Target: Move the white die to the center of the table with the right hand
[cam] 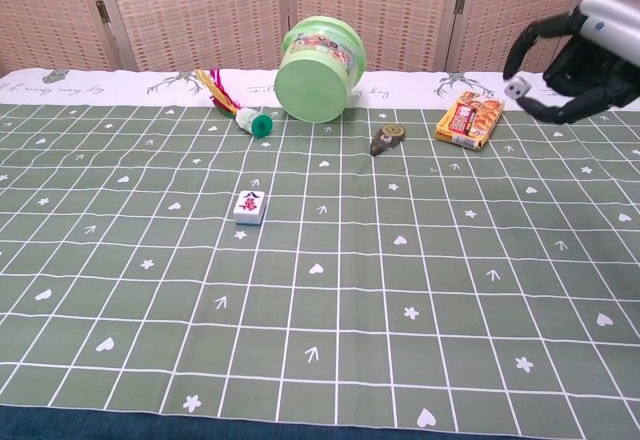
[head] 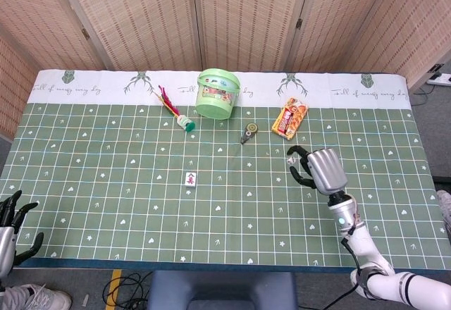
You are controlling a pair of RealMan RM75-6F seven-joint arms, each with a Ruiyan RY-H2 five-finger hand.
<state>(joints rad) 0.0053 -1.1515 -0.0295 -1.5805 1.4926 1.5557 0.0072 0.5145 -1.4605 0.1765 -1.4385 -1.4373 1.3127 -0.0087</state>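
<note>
While my right hand (cam: pixel 575 65) is hanging raised above the tabletop's (head: pixel 106 204) right half, I am pinching the white die (cam: pixel 517 88) between my dark fingertips (cam: pixel 530 30), clear of the cloth. Only the chest view is showing the die's pips and the gap beneath it; from the head view the die (head: pixel 292 160) is reading as a small white speck at my fingers. That head view alone is showing my left hand (head: pixel 10 222), hanging past the near left corner with fingers spread and holding nothing. One of each is lying there: a green bucket (head: pixel 218 94) and a feathered shuttlecock (head: pixel 175 110) toward the far edge, an orange snack packet (head: pixel 290 118), a small dark disc (head: pixel 248 132), and one mahjong tile (head: pixel 191 178) near the middle.
</note>
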